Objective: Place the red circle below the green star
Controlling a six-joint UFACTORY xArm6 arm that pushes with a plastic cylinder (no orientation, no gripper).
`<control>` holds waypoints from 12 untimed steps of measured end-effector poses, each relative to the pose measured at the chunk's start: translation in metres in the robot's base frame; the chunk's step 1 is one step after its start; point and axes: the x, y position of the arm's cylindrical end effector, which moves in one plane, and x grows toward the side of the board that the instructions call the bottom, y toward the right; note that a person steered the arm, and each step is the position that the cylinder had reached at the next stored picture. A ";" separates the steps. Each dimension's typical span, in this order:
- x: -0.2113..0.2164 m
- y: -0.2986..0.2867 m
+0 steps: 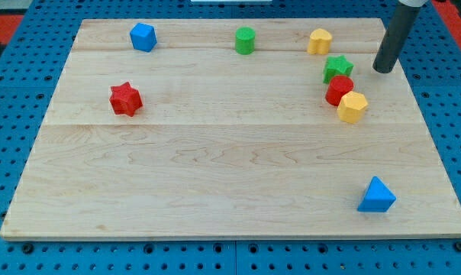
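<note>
A pale wooden board lies on a blue pegboard surface, carrying 8 small blocks. Furthest toward the view's left sits the red star, alone and well apart from the others. Up from it and a little to the right, near the board's top edge, is the blue hexagon-like block. Further right along that same top strip stands the green cylinder, then the yellow heart-like block.

On the view's right comes a tight cluster of 3: the green star on top, the red circle directly below it and touching its lower edge, and the yellow hexagon pressed against the red circle's lower right side. Down near the view's bottom right corner lies the blue triangle, well apart from everything else.

My tip rests on the board just to the right of the green star, apart from it with bare wood between, the dark rod rising toward the view's top (there is no gripper on this arm, so no opening or closing to tell of).
</note>
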 end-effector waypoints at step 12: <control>0.060 -0.107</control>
